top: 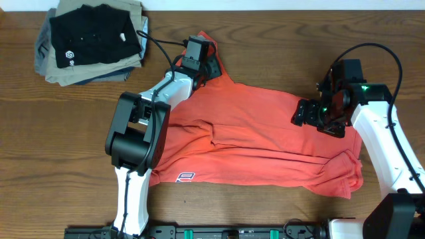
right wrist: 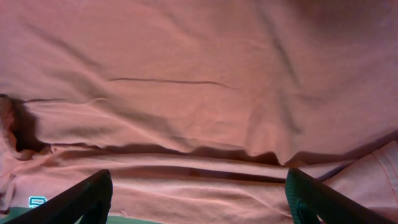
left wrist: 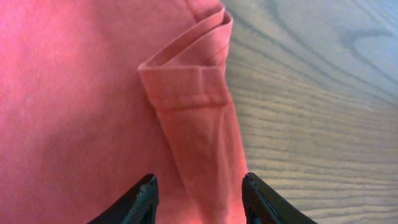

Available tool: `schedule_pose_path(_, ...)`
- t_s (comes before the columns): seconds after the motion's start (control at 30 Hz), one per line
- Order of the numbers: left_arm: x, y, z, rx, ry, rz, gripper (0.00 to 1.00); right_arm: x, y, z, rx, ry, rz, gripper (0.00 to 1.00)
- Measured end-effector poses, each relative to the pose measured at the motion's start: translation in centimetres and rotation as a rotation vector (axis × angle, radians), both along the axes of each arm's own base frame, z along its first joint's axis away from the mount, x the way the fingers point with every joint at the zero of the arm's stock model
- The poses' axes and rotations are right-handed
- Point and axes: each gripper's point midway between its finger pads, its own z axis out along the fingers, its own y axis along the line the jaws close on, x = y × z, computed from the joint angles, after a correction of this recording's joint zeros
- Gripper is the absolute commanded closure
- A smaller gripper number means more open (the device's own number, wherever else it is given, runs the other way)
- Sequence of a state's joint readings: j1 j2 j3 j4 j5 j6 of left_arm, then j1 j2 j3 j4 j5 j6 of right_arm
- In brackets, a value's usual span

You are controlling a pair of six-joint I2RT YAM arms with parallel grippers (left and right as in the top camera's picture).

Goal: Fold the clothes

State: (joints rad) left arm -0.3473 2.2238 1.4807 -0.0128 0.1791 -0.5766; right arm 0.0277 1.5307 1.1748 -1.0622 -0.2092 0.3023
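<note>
The coral-red T-shirt (top: 265, 143) lies spread and wrinkled across the middle of the table, with a white logo near its front left hem. My left gripper (top: 211, 65) is at the shirt's far left sleeve. In the left wrist view it (left wrist: 199, 199) is open, with its fingers on either side of the folded sleeve (left wrist: 193, 106) at the cloth's edge. My right gripper (top: 300, 114) hovers over the shirt's right part. In the right wrist view it (right wrist: 199, 199) is wide open and empty above the creased cloth (right wrist: 199, 81).
A stack of folded garments sits at the far left corner, with a black shirt with a small white logo (top: 93, 33) on top of grey and khaki ones (top: 63, 73). Bare wood table (top: 80, 133) surrounds the shirt. A black rail runs along the front edge (top: 232, 232).
</note>
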Motion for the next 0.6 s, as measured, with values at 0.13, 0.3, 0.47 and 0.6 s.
schedule_pose_path(0.13,-0.5,0.2,-0.4,0.016,0.022,-0.010,0.46,0.1,0.0,0.0,0.000,-0.002,0.000,0.12)
schedule_pose_path(0.3,-0.6,0.0,-0.4,0.084,-0.010,-0.105,0.33,0.1,0.0,0.0,0.000,-0.003,0.002,0.12)
schedule_pose_path(0.47,-1.3,0.5,-0.5,0.177,-0.020,-0.199,0.32,0.0,0.0,0.0,-0.002,-0.002,0.007,0.12)
schedule_pose_path(0.6,-1.0,2.1,0.0,0.273,-0.044,-0.215,0.33,0.0,-0.1,0.0,-0.008,-0.003,0.009,0.11)
